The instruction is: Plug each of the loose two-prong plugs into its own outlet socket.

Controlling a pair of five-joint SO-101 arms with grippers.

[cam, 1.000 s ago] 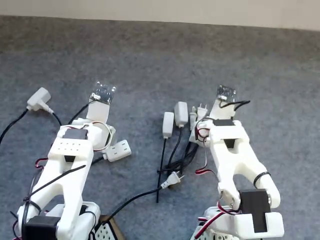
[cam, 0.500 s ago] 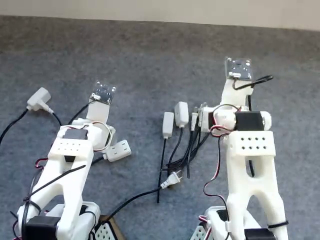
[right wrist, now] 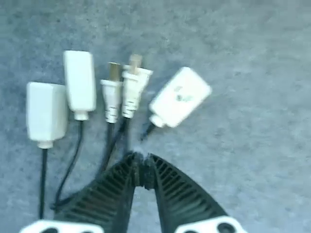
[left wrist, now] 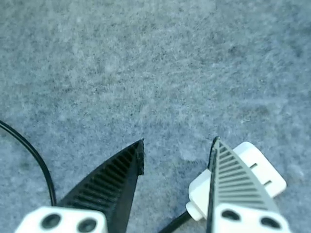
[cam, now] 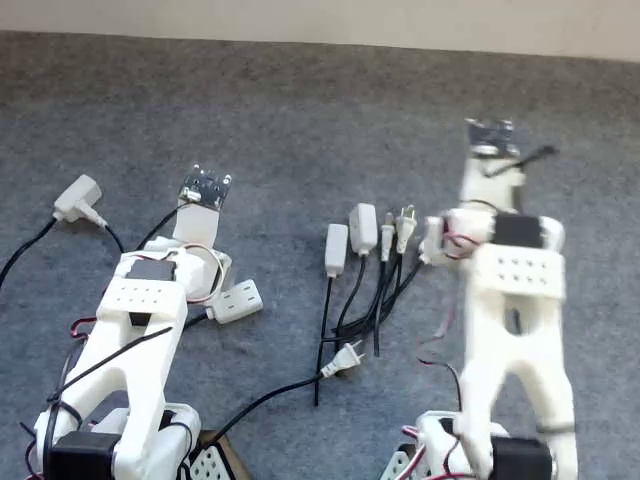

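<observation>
1. Far left, a white outlet block with a plug already in it lies well apart from everything else.
2. The left gripper (left wrist: 177, 145) has its black ribbed jaws spread and empty. A white cube-shaped outlet block (cam: 237, 300) sits just beside one finger.
3. Mid-table stand two white rectangular socket blocks (cam: 336, 248). Just beside them lies a pair of white two-prong plugs (right wrist: 133, 82), side by side. Their long axes run near-to-far, their brass prongs point away from the arms, and their black cords trail back. A third white two-prong plug (cam: 345, 358) lies nearer the arms, its prongs angled rightward.
4. The right gripper (right wrist: 142, 162) hangs over the cords behind that pair, its jaws pinched together on nothing.
5. I'd say this is the picking step, with no plug yet held. Next, the right jaws need to part and come down across one plug's body, leaving the prongs free to line up with a socket.
</observation>
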